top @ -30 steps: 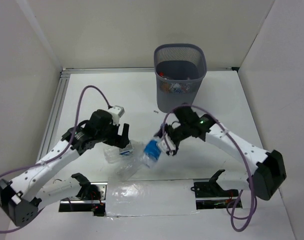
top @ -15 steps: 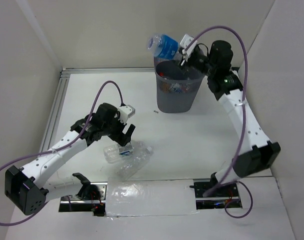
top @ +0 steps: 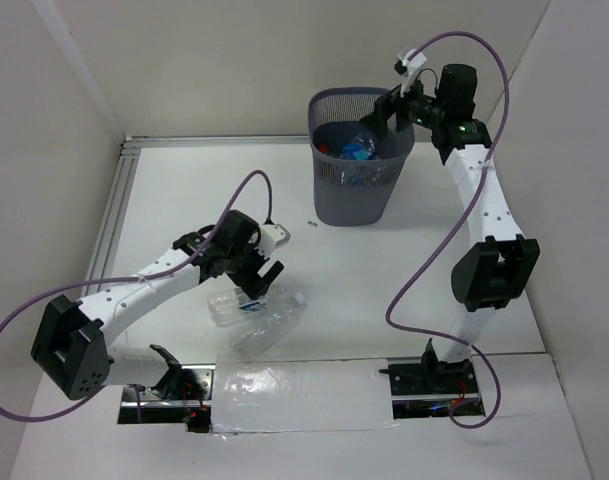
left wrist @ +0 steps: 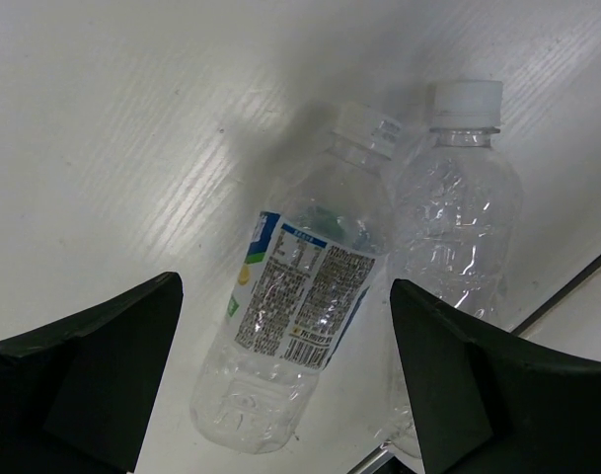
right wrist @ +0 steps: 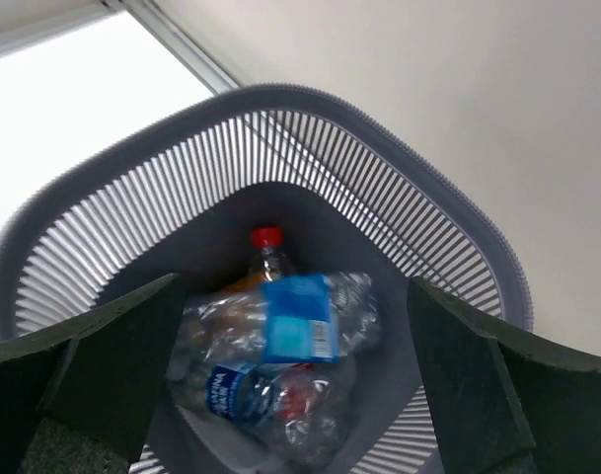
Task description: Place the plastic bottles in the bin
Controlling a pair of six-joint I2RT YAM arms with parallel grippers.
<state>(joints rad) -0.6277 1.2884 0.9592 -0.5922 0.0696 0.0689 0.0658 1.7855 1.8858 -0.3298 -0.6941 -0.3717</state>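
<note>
Well apart from the tall dark grey mesh bin (top: 354, 195), two clear plastic bottles (left wrist: 300, 326) lay on the white table (left wrist: 103, 118) beneath the wide-open left end effector (left wrist: 285, 370). They looked light, crushable and probably slippery (best gripped mid-body). The right end effector (right wrist: 290, 380) gaped empty above the bin.

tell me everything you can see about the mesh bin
The bin is a tall dark grey wastebasket of what looks like wire mesh, with a solid rounded-square rim, narrowing toward its base. It stands upright on the white table near the far edge. Inside lie several clear plastic bottles, among them a blue-labelled one and one with a red cap. The open right gripper hovers over the rim.
</note>
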